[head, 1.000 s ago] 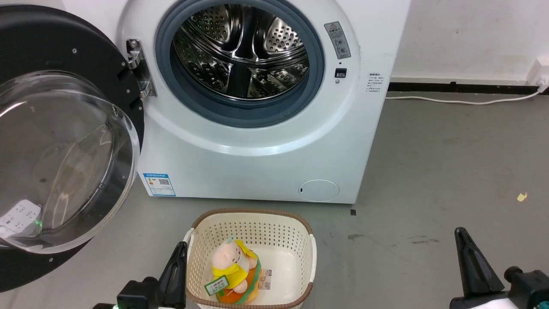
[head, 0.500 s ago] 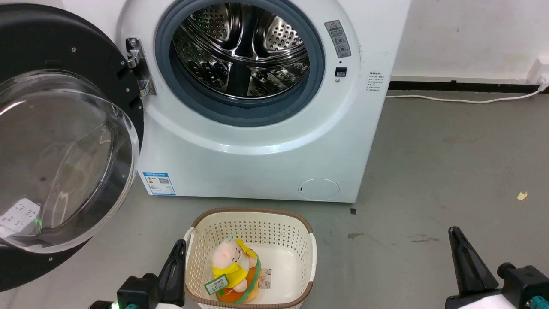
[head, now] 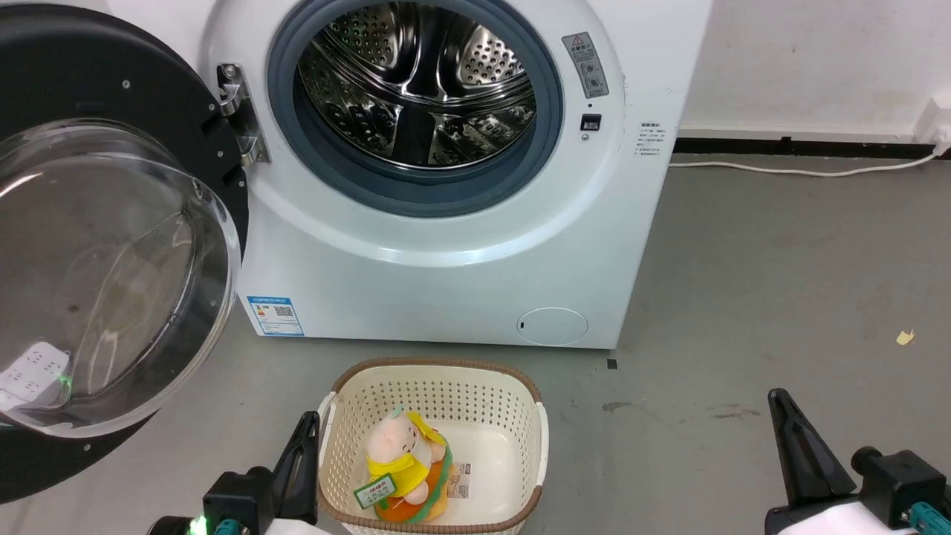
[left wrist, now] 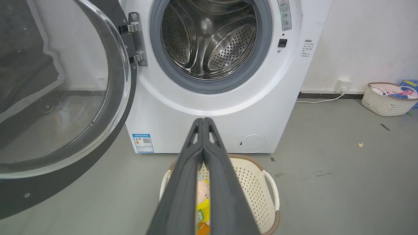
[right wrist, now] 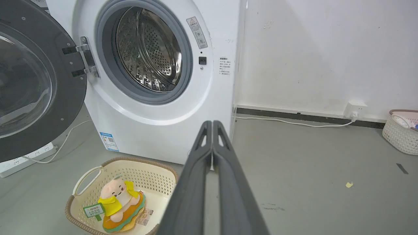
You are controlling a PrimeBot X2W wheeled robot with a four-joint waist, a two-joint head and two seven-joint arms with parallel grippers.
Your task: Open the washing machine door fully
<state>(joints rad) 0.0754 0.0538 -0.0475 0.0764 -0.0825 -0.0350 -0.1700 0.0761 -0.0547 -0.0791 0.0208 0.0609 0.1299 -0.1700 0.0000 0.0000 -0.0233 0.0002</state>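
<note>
Already door (head: 111,253) stands wide open at 9 o'clock of machine (head: 446,260), drum (head: 416,82) exposed: task looks done. Left gripper (head: 308,427) at 7, right gripper (head: 779,401) at 5, both pinched together, empty, parked clear of door.

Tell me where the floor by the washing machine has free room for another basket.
Free: the grey floor right of the washing machine, bordered by the white cable at the wall and the right claw. No room between machine and basket. Crowded: the left, where the open door hangs over the floor.
</note>
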